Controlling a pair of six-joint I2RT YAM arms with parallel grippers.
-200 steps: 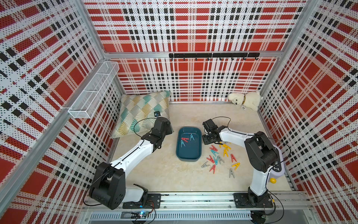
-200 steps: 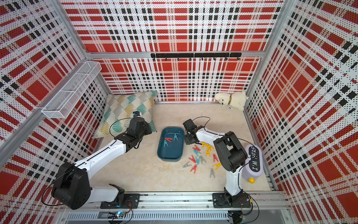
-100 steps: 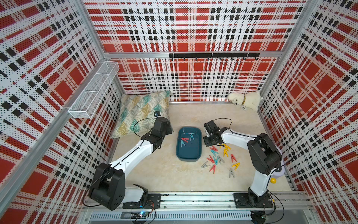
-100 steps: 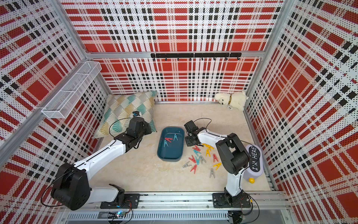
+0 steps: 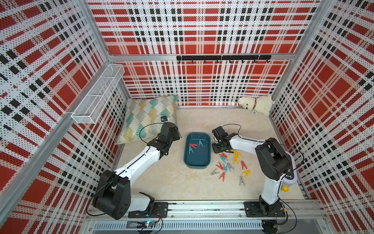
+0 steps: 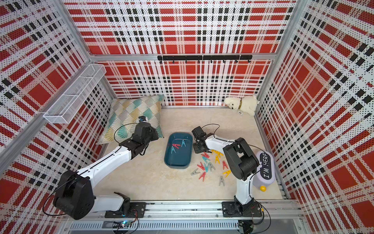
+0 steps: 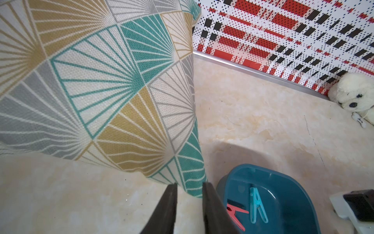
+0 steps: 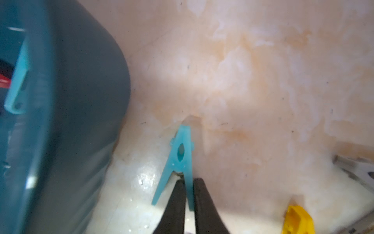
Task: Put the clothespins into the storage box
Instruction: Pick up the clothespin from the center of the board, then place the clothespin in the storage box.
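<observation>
Teal box [image 5: 197, 161]: three pins [image 5: 193, 146] inside, loose pile [image 5: 228, 165] beside it on floor [image 5: 172, 182].
Right claw [image 8: 189, 182] has left box side, dropped to pile edge, and is closing on one leg of blue pin [image 8: 185, 139] just beside box wall; carry likely next.
Lifted yet? Unclear.
Pin's long axis in line with fingers [image 8: 178, 202], nose pointing away from claw.
Left claw [image 7: 189, 184] slightly parted, empty, by cushion [image 7: 91, 91].

Box [image 5: 197, 160]: smooth glossy plastic. Pins [image 8: 180, 164]: smooth plastic. Pillow [image 7: 91, 81]: coarse woven cloth. Floor [image 7: 253, 121]: marbled, slight sheen. Dog [image 5: 257, 104]: fluffy plush. Basket [image 5: 99, 95]: white wire mesh.
</observation>
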